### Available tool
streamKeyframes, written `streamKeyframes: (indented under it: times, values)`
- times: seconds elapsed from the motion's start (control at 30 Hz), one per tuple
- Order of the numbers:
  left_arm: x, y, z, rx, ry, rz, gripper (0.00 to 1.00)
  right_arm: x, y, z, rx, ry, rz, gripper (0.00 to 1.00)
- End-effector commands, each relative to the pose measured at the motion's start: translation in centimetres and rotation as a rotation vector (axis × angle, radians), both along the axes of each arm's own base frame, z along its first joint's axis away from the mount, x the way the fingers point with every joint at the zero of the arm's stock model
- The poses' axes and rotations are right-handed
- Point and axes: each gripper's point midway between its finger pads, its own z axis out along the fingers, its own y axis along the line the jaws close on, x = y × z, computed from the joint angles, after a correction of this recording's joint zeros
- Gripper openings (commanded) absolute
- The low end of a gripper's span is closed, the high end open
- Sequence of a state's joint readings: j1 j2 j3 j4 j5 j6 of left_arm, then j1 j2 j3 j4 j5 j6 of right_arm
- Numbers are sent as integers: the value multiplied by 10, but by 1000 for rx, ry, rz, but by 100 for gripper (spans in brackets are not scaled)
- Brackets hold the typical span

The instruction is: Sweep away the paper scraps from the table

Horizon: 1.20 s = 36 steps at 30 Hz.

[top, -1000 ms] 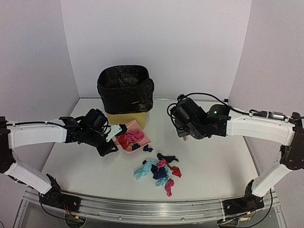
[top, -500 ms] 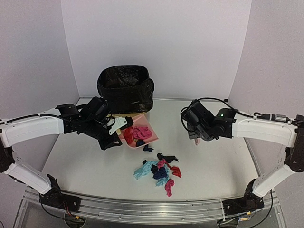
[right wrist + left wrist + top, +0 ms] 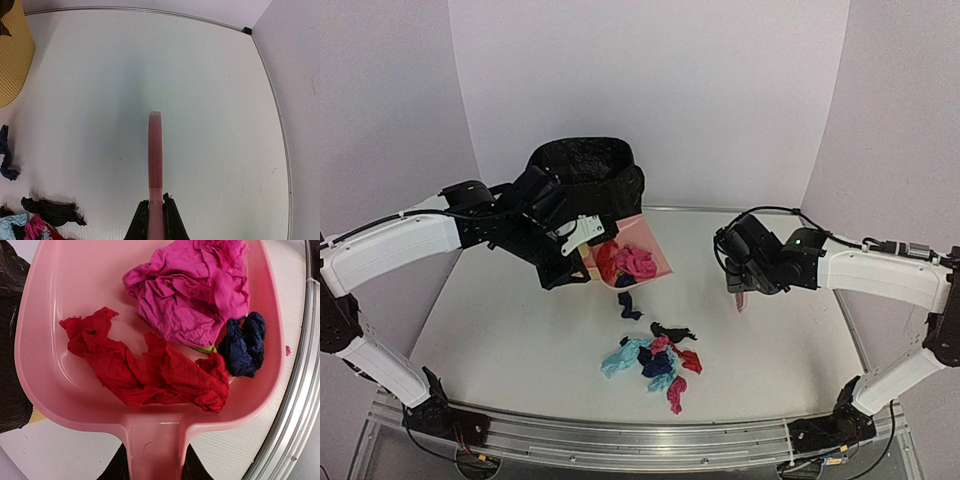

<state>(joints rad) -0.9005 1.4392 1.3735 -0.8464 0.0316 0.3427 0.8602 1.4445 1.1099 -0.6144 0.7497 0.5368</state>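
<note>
My left gripper (image 3: 582,252) (image 3: 155,467) is shut on the handle of a pink dustpan (image 3: 638,243) (image 3: 60,390), lifted off the table beside the bin. In the pan lie a red wad (image 3: 150,371), a pink wad (image 3: 192,292) and a navy wad (image 3: 244,344). More paper scraps (image 3: 655,362) lie in a heap on the table (image 3: 510,340) near the front middle, with one navy scrap (image 3: 629,305) apart below the pan. My right gripper (image 3: 740,294) (image 3: 155,220) is shut on a thin pink hand brush (image 3: 155,155), seen edge-on, held above the table at the right.
A bin (image 3: 582,183) lined with a black bag stands at the back, its yellow side (image 3: 12,55) showing in the right wrist view. White walls close in the back and sides. An aluminium rail (image 3: 640,440) runs along the front edge.
My left arm has lifted the loaded dustpan off the table and carried it up and back towards the bin. My right arm has drawn the brush to the right and slightly forward.
</note>
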Motion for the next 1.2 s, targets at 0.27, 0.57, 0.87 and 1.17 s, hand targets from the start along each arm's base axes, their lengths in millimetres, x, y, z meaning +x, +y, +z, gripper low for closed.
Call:
streamKeyframes:
  times: [0.27, 0.57, 0.87, 1.17]
  values:
    - [14, -26, 44, -46, -16, -23, 0, -3, 0, -3, 26, 28, 7, 0]
    - [25, -37, 70, -98, -58, -5, 0, -4, -1, -5, 18, 36, 13, 0]
    - [40, -50, 96, -142, -114, -9, 0, -7, 0, -12, 21, 66, 25, 0]
    - [73, -42, 110, -170, -104, 48, 0, -15, -1, -13, 44, 86, 42, 0]
